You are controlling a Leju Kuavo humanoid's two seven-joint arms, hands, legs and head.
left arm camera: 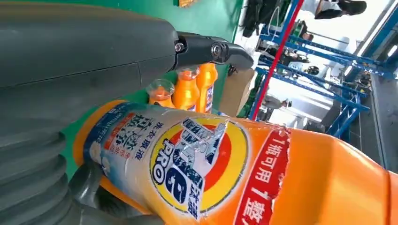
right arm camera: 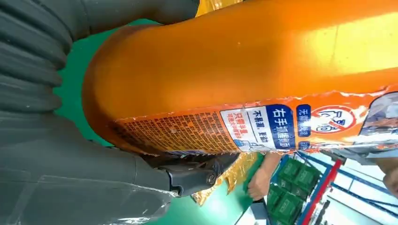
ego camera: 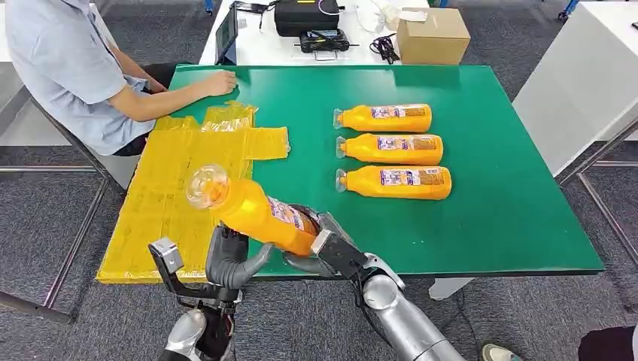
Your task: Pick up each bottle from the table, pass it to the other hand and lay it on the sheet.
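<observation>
1. I've got an orange bottle (ego camera: 259, 213) up off the green table (ego camera: 511, 226), tilted, with its clear cap end raised toward the yellow sheet (ego camera: 169, 203) and its base low toward the table's near edge.
2. My right hand (ego camera: 320, 252) is clamped around the base end of that bottle; the right wrist view shows the thumb and a dark finger on opposite sides of the orange body (right arm camera: 244, 70).
3. My left hand (ego camera: 229, 259) is right beneath the bottle's middle, fingers curled upward against its underside. In the left wrist view the labelled body (left arm camera: 225, 168) lies against the hand, with a dark finger reaching over it, but the hand is not gripping it.
4. So both hands are on the same bottle, over the near edge of the table beside the sheet.
5. Three more orange bottles lie on their sides in a neat row on the table, caps pointing toward the sheet: the far one (ego camera: 385, 118), the middle one (ego camera: 391, 148) and the near one (ego camera: 396, 182), all well apart from my hands.
6. The sheet is crinkled and spreads over the table's left part, hanging past the edge.
7. A person in a light blue shirt (ego camera: 64, 64) sits at the far left corner, one hand (ego camera: 220, 83) resting on the table just beyond the sheet.
8. A cardboard box (ego camera: 432, 35) sits on the white table behind.
</observation>
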